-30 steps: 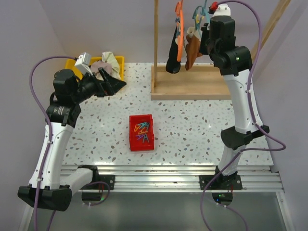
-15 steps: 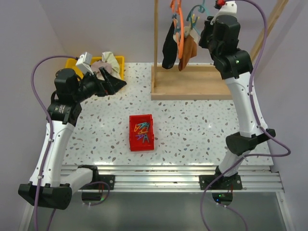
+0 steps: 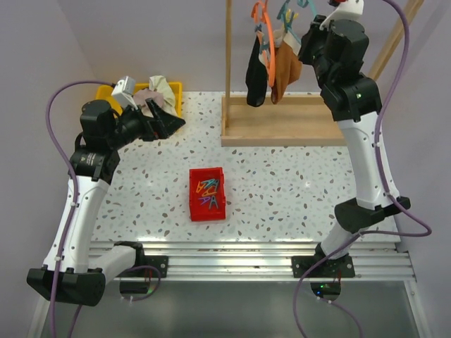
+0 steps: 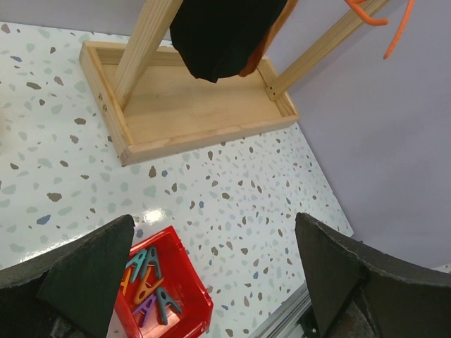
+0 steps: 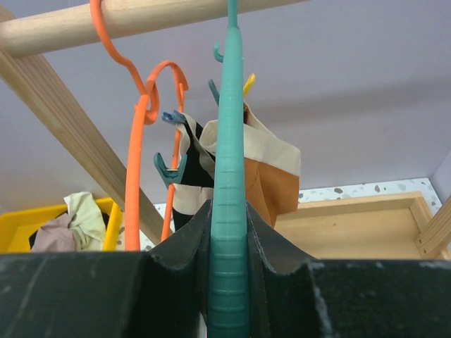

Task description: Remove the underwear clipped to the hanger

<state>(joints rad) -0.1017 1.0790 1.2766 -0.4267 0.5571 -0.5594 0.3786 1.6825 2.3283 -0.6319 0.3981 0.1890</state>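
Two pieces of underwear hang from the wooden rail (image 5: 106, 21): a black-and-white one (image 3: 256, 77) (image 5: 189, 169) on an orange hanger (image 3: 268, 42) (image 5: 134, 162), and a rust-brown and cream one (image 3: 285, 70) (image 5: 271, 183) beside a teal hanger (image 3: 290, 15) (image 5: 229, 176). My right gripper (image 3: 310, 42) (image 5: 229, 211) is raised high and shut on the teal hanger's bar. A teal clip (image 5: 169, 169) pinches the black piece. My left gripper (image 3: 173, 120) (image 4: 215, 267) hovers open and empty over the left of the table; in its view the black underwear (image 4: 218, 35) hangs far ahead.
The rack's wooden base tray (image 3: 282, 123) (image 4: 190, 113) stands at the back right, its post (image 3: 228, 49) rising on the left. A red bin (image 3: 208, 193) (image 4: 165, 289) of coloured clips sits mid-table. A yellow bin (image 3: 106, 95) (image 5: 21, 225) with pale cloth sits back left.
My right arm has risen with the teal hanger in its grip. Both garments swung left, then back right. The left arm has stayed still.
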